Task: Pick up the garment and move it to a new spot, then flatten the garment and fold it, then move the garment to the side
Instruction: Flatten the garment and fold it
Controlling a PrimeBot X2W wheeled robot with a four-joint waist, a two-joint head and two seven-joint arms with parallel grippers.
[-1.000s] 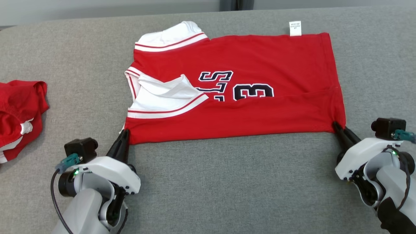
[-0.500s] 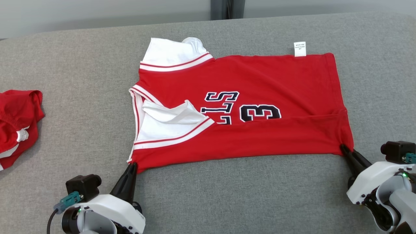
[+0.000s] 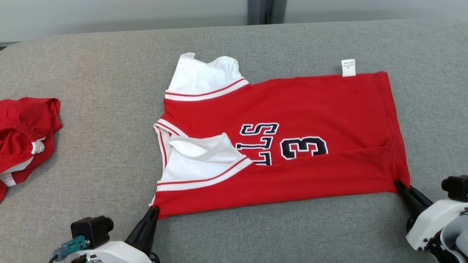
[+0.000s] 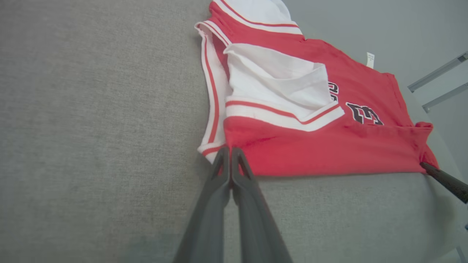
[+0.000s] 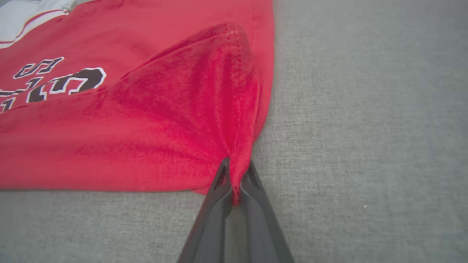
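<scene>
Head view is showing the red jersey [image 3: 299, 106] lying part-folded centrally on the tabletop [image 3: 91, 65], left gripper [image 3: 154, 212] and right gripper [image 3: 399, 184] each having jaws clamped on a near corner; the cloth is looking light, limp and sag-prone, so paired corner holds are suiting it best.

**Work surface** [image 3: 91, 219]: grey woven fabric covering, matte, rounded at the far-left corner. It lies beneath and ahead of the left gripper [image 3: 155, 210] and right gripper [image 3: 397, 183].
**Wall** [image 3: 109, 14]: pale grey, plain, well ahead of both grippers.
**Post** [image 3: 267, 11]: dark, vertical, ahead and between them.
**Light:** soft, even.
</scene>
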